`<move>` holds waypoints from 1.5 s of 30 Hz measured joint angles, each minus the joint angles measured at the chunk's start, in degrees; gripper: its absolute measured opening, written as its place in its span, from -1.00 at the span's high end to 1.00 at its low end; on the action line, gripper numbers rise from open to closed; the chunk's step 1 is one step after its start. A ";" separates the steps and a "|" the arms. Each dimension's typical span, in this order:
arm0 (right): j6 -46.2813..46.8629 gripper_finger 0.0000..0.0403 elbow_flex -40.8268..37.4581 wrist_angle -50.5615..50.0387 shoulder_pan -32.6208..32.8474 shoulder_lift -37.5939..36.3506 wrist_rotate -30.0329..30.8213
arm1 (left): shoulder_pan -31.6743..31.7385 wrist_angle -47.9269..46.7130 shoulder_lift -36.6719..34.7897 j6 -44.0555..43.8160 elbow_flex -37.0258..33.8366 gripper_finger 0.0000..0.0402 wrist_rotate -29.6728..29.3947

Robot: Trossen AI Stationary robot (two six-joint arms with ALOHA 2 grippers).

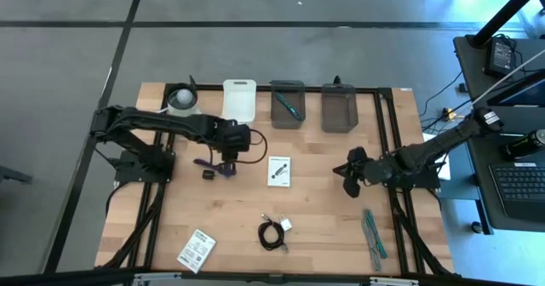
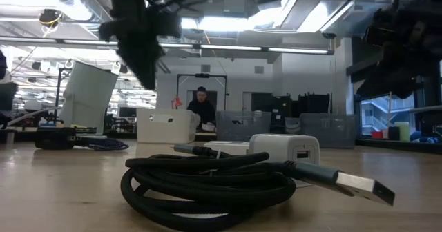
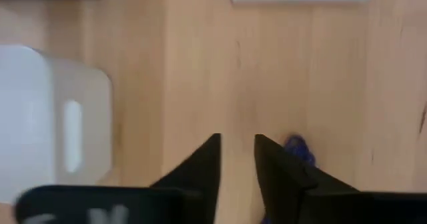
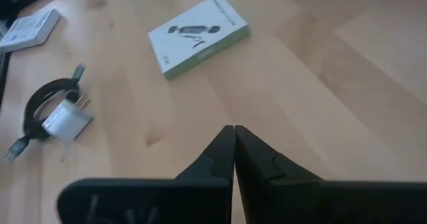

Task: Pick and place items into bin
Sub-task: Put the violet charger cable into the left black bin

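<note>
- The left gripper is hovering with fingers narrowly parted and empty over the purple-handled tool; it should be centring on the handle, just beside the small black cube.
- The right gripper, fingers pressed together, is waiting near the table's right side.
- Of the clear plastic bins, one is holding a teal strip.

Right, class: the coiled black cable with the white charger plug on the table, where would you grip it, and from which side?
Grip the coiled black cable from straight above, closing across one side of the loop. It lies flat on the table, so a side approach offers little to grip. Probably avoid the white charger plug, a boxy block resting against the loop, and the loose connector end.
</note>
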 joint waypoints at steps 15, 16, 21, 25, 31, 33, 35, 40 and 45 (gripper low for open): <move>0.40 0.92 0.00 -0.01 -2.68 0.03 -0.05 | -4.00 -2.98 13.54 -4.39 0.00 0.08 3.01; 1.03 0.92 0.00 -0.02 -2.68 0.04 -0.07 | -4.63 -2.98 14.22 -4.89 0.00 0.09 3.41; 1.49 0.92 0.00 -0.01 -2.64 0.04 -0.11 | -7.87 -2.90 17.77 -5.21 0.00 0.10 3.73; 1.44 0.92 0.00 -0.02 -2.64 0.04 -0.11 | -9.62 -2.69 20.62 -5.28 0.33 0.11 2.29; 1.33 0.92 0.00 -0.23 -2.64 0.04 -0.12 | -10.26 -2.90 22.61 -6.63 0.37 0.23 1.62; 1.25 0.92 0.00 -0.22 -2.64 0.04 -0.13 | -10.29 -2.67 22.27 -6.79 0.24 0.36 1.73; 1.16 0.92 0.00 -0.28 -2.64 0.04 -0.11 | -10.23 -2.47 21.74 -7.64 0.15 0.52 2.10; 1.11 0.92 0.01 -0.55 -2.66 0.04 -0.11 | -9.94 -1.21 19.65 -8.05 -0.12 0.89 1.04; 1.10 0.92 0.02 -0.66 -2.66 0.04 -0.11 | -8.32 -1.05 15.47 -10.12 -0.17 0.89 -1.72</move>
